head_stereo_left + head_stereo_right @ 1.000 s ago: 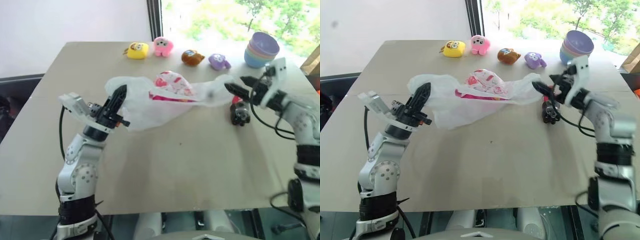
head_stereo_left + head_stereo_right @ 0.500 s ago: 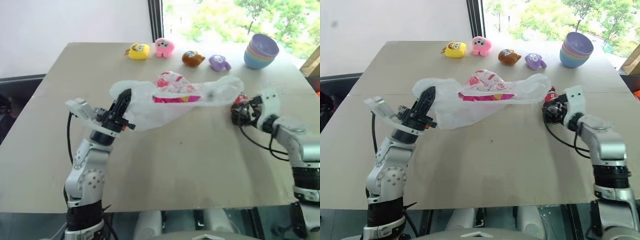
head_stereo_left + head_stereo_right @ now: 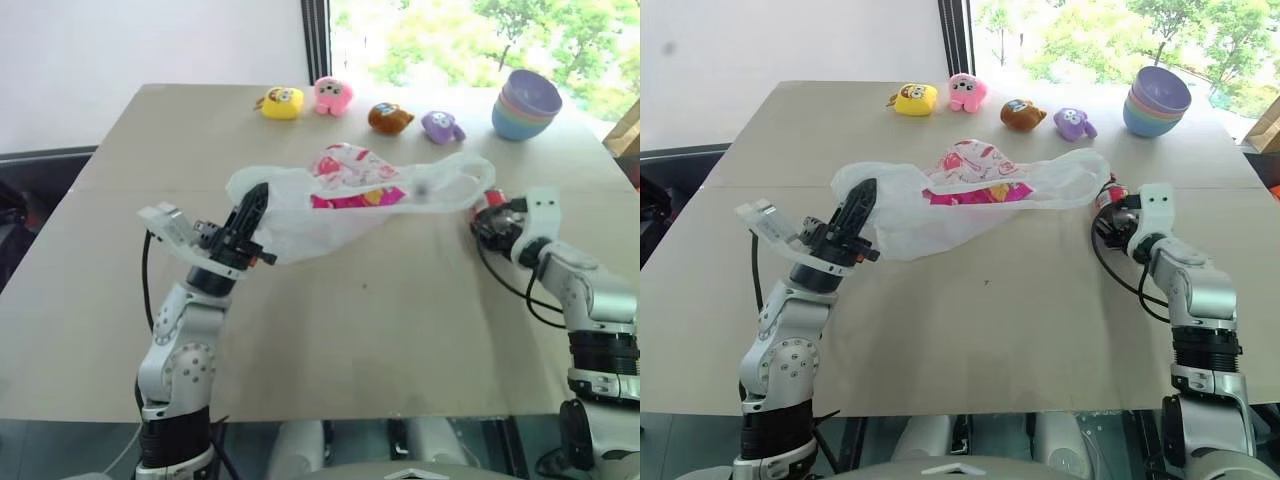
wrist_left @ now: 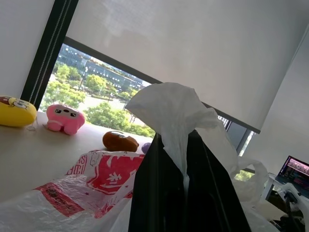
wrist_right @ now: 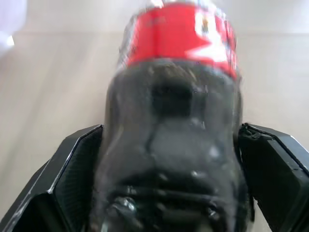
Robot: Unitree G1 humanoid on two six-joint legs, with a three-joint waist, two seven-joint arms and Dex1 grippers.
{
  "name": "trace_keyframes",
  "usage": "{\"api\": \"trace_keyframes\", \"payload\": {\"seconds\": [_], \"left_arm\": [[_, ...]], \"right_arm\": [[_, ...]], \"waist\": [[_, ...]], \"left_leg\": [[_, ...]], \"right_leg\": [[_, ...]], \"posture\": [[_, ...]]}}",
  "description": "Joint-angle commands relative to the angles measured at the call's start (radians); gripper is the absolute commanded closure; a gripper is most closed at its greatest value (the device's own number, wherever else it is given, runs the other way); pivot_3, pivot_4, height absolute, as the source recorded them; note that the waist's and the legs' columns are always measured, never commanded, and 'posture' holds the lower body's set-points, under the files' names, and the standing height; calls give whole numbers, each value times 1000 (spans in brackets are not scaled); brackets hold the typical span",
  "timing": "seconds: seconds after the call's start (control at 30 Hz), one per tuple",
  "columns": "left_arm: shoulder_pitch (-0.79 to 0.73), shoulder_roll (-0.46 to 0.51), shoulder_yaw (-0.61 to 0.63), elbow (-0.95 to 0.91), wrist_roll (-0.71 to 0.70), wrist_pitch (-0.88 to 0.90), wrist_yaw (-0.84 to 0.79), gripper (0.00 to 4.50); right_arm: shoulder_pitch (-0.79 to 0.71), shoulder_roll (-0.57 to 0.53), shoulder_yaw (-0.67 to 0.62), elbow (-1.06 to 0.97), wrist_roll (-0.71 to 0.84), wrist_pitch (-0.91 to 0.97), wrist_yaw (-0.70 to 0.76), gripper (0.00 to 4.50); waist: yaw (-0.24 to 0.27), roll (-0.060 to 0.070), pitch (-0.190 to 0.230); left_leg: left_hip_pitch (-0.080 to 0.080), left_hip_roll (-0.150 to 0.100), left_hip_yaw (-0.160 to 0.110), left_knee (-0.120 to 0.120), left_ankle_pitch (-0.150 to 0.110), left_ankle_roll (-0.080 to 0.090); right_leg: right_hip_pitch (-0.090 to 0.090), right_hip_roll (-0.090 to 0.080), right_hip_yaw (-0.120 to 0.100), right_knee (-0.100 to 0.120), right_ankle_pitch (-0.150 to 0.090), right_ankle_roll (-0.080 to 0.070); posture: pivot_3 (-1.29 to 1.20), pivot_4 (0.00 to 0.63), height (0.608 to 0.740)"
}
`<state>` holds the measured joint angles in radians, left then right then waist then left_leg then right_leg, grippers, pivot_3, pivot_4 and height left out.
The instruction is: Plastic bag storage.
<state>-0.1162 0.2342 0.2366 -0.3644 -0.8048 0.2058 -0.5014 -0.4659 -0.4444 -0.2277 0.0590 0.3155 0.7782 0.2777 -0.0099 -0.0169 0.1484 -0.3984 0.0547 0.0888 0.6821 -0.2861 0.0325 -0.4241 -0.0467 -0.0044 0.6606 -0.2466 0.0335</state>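
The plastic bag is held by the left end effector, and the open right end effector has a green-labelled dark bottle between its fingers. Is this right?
Not quite: the label is red, not green, as the right wrist view shows. The left end effector does hold the plastic bag, and the dark bottle sits between the open right end effector fingers.

four plush toys — one plastic bag (one bottle) — stacked bowls

The plastic bag is translucent white with red-pink print. The table is pale beige. In the upper part of the frame sit a yellow plush, a pink plush, a brown plush and a purple plush. At upper right, stacked bowls run lilac over blue. The bottle is dark with a red label. Both grippers have black fingers.
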Motion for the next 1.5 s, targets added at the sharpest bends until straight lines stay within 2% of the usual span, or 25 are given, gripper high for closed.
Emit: {"api": "trace_keyframes", "payload": {"seconds": [0.03, 0.13, 0.33, 0.43, 0.57, 0.8, 0.83, 0.9, 0.93, 1.17, 1.27, 1.4, 1.5], "left_arm": [[-9, -7, -11, -40, 9, -19, -4, 4500], [-13, -9, -13, -33, 11, -20, -5, 4500], [-28, -6, -6, -20, 9, -18, -6, 4500], [-25, -12, -11, -14, 15, -23, -10, 4500], [-28, -18, -17, -9, 26, -26, -11, 4500], [-29, -28, -13, -11, 37, -31, -8, 4500], [-28, -30, -14, -12, 38, -31, -7, 4500], [-25, -33, -16, -16, 42, -32, -4, 4500], [-24, -34, -16, -16, 43, -32, -3, 4500], [-21, -34, -14, -21, 46, -30, 4, 4500], [-17, -35, -14, -28, 45, -27, 6, 4500], [-15, -32, -19, -28, 45, -21, 4, 4500], [-20, -32, -22, -26, 46, -19, 5, 4500]], "right_arm": [[-53, -39, -128, -16, 32, -92, -12, 73], [-102, -51, -202, 9, 66, -173, -4, 73], [-163, -68, -283, -24, 205, -49, 8, 73], [-91, -85, -188, -55, 164, -3, 26, 73], [-32, -86, -114, -22, 89, 13, -26, 73], [19, -98, -19, -2, 59, 41, 40, 73], [22, -98, -14, 4, 55, 36, 44, 564], [21, -98, -14, 21, 44, 22, 41, 962], [20, -98, -14, 26, 41, 19, 41, 1350], [-25, -86, -60, 44, 45, -87, 49, 1395], [-108, -66, -144, 78, 81, -261, 42, 1395], [-100, -52, -141, -79, 240, -368, 321, 1395], [-12, -107, -94, -223, 375, -226, 483, 1395]], "waist": [[0, 0, 0], [-1, 0, 0], [-2, 0, 0], [-2, 0, 0], [-1, 0, 0], [-2, 1, 0], [-1, 1, 0], [-1, 1, 0], [-1, 0, 0], [-2, 0, 0], [-3, 3, 2], [-3, 5, 4], [0, 5, 4]], "left_leg": [[0, 0, 0, 0, 0, 0], [0, 0, 0, 0, 0, 0], [0, 1, -1, 0, -1, 1], [0, 1, 0, 0, -1, 1], [0, 0, -1, 0, -1, 1], [0, 0, -1, 0, -1, 1], [0, 0, -2, 0, -1, 1], [0, 0, -1, 0, -1, 1], [0, 0, -1, 0, -1, 1], [0, 0, -1, 1, -1, 1], [0, 0, -1, 1, -1, 1], [-1, 0, -1, -1, 0, 0], [0, 1, -3, -4, 0, 0]], "right_leg": [[0, 0, 0, 0, 0, 0], [0, 0, 0, 0, 0, 0], [0, 1, 0, 0, 0, 0], [0, 0, 0, 0, 0, 0], [1, 0, -1, -1, 0, 0], [1, 0, -1, 0, 0, 0], [1, 0, -1, -1, 0, 0], [1, 0, -1, -1, 0, 0], [1, 0, 0, -1, 0, 0], [1, 0, 0, 0, 0, 0], [1, 0, 0, 0, 0, 0], [0, 1, 0, -1, 0, 1], [0, 2, -1, -3, 0, 0]], "posture": [[0, 150, 740], [0, 150, 740], [0, 150, 740], [0, 150, 740], [0, 150, 740], [0, 150, 740], [0, 150, 740], [0, 150, 740], [0, 150, 740], [0, 150, 740], [0, 150, 740], [0, 150, 740], [0, 150, 740]]}}
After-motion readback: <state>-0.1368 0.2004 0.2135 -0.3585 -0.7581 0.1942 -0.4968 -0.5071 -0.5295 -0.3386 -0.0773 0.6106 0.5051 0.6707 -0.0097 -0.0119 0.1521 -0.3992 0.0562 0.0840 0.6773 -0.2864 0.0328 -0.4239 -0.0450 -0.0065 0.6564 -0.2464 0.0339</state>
